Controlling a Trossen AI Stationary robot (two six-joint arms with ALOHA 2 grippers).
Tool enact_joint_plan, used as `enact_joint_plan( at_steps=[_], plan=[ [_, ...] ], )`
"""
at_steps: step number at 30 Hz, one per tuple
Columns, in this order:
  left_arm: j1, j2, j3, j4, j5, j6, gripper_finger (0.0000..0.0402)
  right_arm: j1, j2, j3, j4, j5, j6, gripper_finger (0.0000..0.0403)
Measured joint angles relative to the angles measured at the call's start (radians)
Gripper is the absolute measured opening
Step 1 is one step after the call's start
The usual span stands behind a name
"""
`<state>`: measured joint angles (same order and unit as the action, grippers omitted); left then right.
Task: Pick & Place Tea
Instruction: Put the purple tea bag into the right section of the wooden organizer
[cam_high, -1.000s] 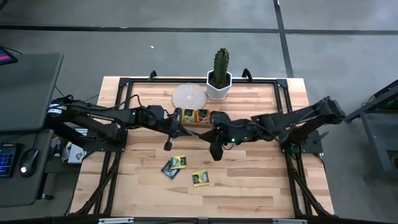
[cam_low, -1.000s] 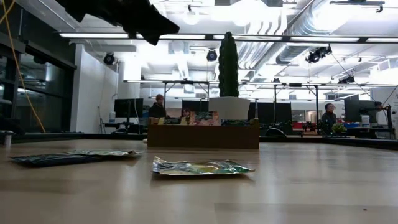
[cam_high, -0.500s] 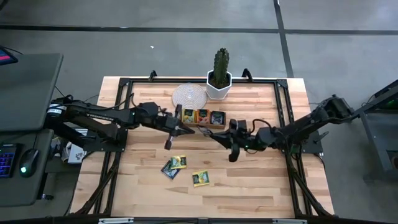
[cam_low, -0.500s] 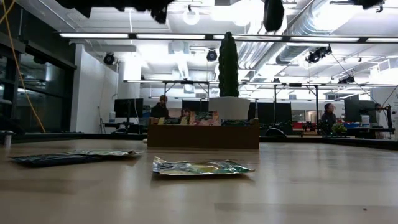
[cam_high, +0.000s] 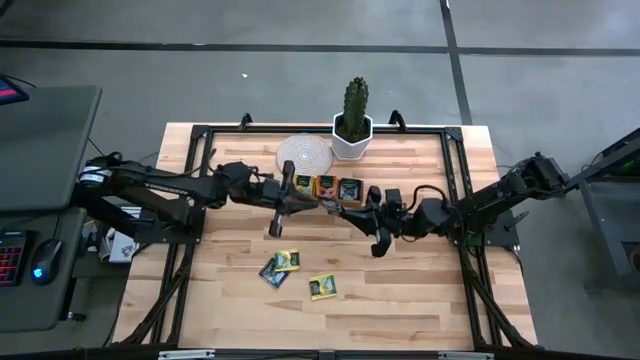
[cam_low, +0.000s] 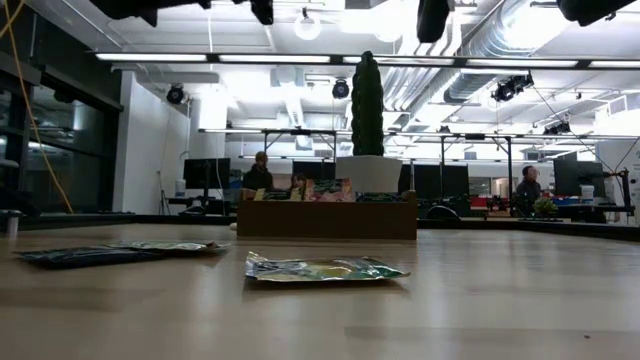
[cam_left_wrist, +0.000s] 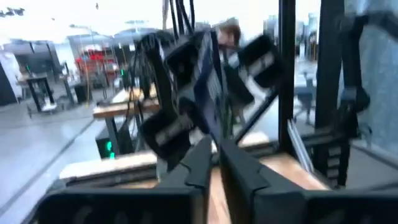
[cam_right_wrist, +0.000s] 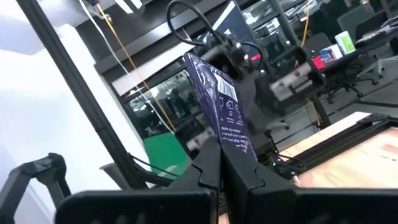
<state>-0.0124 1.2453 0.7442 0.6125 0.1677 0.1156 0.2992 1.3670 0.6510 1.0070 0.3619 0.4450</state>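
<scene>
1. A dark blue packet (cam_right_wrist: 224, 106) of the tea is held clamped upright in the right gripper (cam_right_wrist: 219, 155), above the table (cam_high: 420, 300) and just at 6 o'clock of the wooden tray (cam_high: 325, 187).
2. The left gripper (cam_left_wrist: 214, 146) is met nose to nose with the right one at the same packet. Whether the packet is gripped by it cannot be told.
3. If the packet is let go by one side before it is firmly taken by the other, a drop onto the boards is to be feared. A thin, slippery packet would be the cause.
4. If it is pulled by both at once, the packet may be creased or torn.
5. Three loose packets (cam_high: 289, 260) are seen lying flat on the wood at 7 o'clock of the table's middle, well apart from the tray.
6. At 12 o'clock a cactus (cam_high: 355, 100) in a white pot is set beside a round woven mat (cam_high: 303, 153).
7. Beyond the table an open workshop is seen, with strip lights, desks, monitors and a person (cam_low: 258, 172).
</scene>
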Motion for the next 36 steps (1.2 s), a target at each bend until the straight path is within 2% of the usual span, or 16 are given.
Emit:
enact_joint_plan(
  at_steps=[8,13,17,22,30,36],
  plan=[
    [-0.001,0.062,0.001,0.046,-0.003,-0.087,0.015,-0.019,0.0,0.0,0.008,-0.047,0.0,0.0],
    [-0.001,0.063,0.001,0.046,-0.04,-0.102,0.0195,-0.019,0.0,0.0,0.008,-0.056,0.0,0.0],
    [0.0,0.063,0.001,0.065,-0.051,-0.103,0.0204,-0.019,0.0,0.0,-0.006,-0.061,0.003,0.0],
    [0.0,0.062,0.001,0.146,-0.018,-0.147,0.0205,-0.018,0.0,0.0,-0.068,-0.073,0.043,0.0],
    [0.0,0.061,0.001,0.144,0.058,-0.168,0.0205,-0.019,0.002,0.0,-0.086,-0.072,0.052,0.0],
    [0.0,0.061,0.001,0.14,0.06,-0.179,0.0205,-0.018,0.001,0.0,-0.146,-0.081,0.105,0.0]
  ],
)
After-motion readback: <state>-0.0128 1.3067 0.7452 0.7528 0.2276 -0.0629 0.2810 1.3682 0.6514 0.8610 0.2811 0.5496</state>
